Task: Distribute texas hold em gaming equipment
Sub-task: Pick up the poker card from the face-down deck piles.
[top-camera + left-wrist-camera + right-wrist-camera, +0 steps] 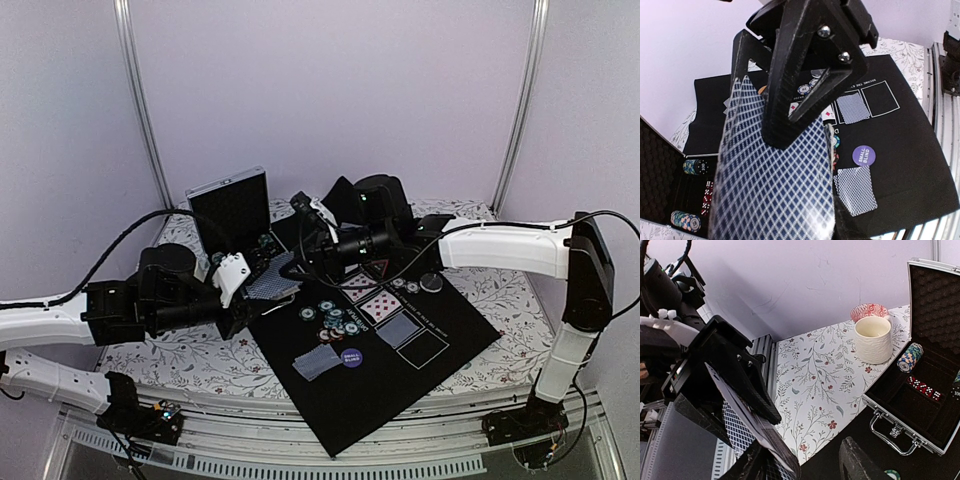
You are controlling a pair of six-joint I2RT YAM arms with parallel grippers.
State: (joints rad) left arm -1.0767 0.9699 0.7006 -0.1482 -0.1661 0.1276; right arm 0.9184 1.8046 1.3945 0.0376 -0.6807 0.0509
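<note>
The playing cards (775, 190) are looking thin, light and slippery, likely flexing and sliding apart, so pinching across the flat faces is suiting best. The left gripper (782, 132) is clamping them, the stack hanging past its fingertips. The right gripper (807, 467) is gaping wide and empty just beside them.

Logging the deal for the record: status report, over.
Left gripper shut on card deck. Right gripper open, at deck's edge. Face-down cards, chips, Small Blind button on mat. Nothing seen blocking.
</note>
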